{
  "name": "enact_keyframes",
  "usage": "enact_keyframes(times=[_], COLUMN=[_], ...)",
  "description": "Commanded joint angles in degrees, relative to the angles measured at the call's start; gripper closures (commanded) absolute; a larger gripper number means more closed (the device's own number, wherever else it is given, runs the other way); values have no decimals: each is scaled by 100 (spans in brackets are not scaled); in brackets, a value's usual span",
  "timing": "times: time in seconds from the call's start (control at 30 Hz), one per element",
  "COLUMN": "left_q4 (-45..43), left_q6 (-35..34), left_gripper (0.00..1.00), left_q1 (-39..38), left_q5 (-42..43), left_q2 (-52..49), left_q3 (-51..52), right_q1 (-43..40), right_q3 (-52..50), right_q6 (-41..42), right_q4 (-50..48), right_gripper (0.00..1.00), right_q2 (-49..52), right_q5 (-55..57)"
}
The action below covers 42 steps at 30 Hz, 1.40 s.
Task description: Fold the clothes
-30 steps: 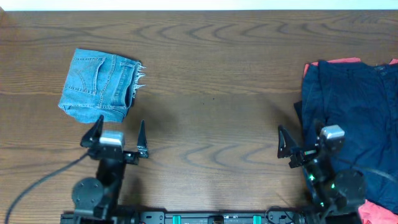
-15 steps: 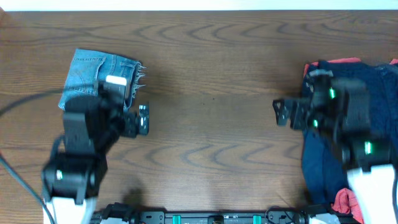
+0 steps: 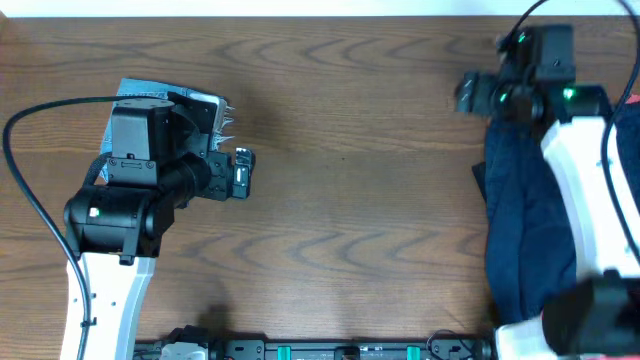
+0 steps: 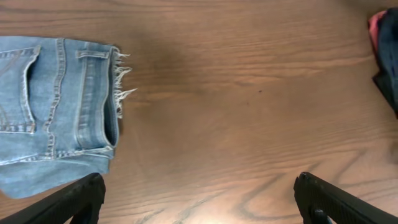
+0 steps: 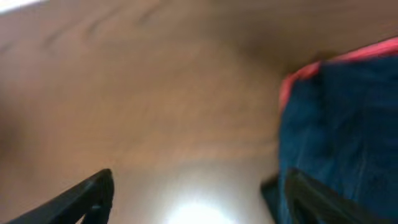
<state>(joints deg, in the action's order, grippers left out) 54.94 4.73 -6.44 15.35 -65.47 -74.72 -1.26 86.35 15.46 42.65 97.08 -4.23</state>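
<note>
From overhead, the left arm point(image 3: 120, 210) covers most of the denim shorts point(image 3: 135, 89). The navy shorts point(image 3: 520, 210) run past the right edge, partly under the right arm point(image 3: 580, 170). The right wrist view is blurred; only a coral sliver point(image 5: 298, 78) edges the navy shorts.

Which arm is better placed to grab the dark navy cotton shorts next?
Right, likely. The right gripper, open, hovers at the edge of the dark navy cotton shorts. The left gripper is across the wooden table, beside the light-blue denim shorts.
</note>
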Motion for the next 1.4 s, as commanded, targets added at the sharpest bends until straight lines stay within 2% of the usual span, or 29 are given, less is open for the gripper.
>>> enact_keyframes(times=[0.0, 0.07, 0.2, 0.47, 0.5, 0.53, 0.6, 0.63, 0.67, 0.7, 0.9, 1.1, 1.37], left_q4=[-13, -13, -15, -164, -170, -173, -184, -188, -188, -188, -205, -363, -492], left_q6=[-31, -31, -31, -31, -31, -31, -31, -31, -31, -31, -28, -28, -28], left_gripper=[2, 2, 2, 2, 2, 2, 2, 2, 2, 2, 2, 2, 2], left_q1=[9, 9, 9, 9, 9, 9, 9, 9, 9, 9, 15, 15, 15], left_q5=[201, 201, 201, 201, 201, 199, 201, 201, 201, 201, 197, 195, 144], left_q2=[33, 33, 31, 28, 26, 24, 20, 20, 20, 20, 26, 79, 249], left_q3=[-138, -138, -138, -138, -138, -138, -138, -138, -138, -138, -138, -138, -140], right_q1=[-437, -575, -710, -706, -702, -697, -695, -697, -699, -708, -855, -1139, -1344], right_q3=[131, 131, 131, 131, 131, 131, 131, 131, 131, 133, 168, 168, 201], right_q6=[520, 601, 590, 570, 568, 568, 566, 525, 476, 376, -9, -101, -485], right_q4=[-472, -774, -1333, -1679, -1681, -1676, -1637, -1620, -1604, -1593, -1370, -1172, -1178], right_gripper=[18, 21, 22, 26, 33, 45, 77, 89, 97, 99, 99, 99, 99], right_q2=[708, 1067, 1821, 2684, 2734, 2765, 2769, 2750, 2715, 2673, 1869, 789, -136], right_q5=[271, 275, 275, 546, 551, 549, 549, 549, 555, 575, 892, 868, 868])
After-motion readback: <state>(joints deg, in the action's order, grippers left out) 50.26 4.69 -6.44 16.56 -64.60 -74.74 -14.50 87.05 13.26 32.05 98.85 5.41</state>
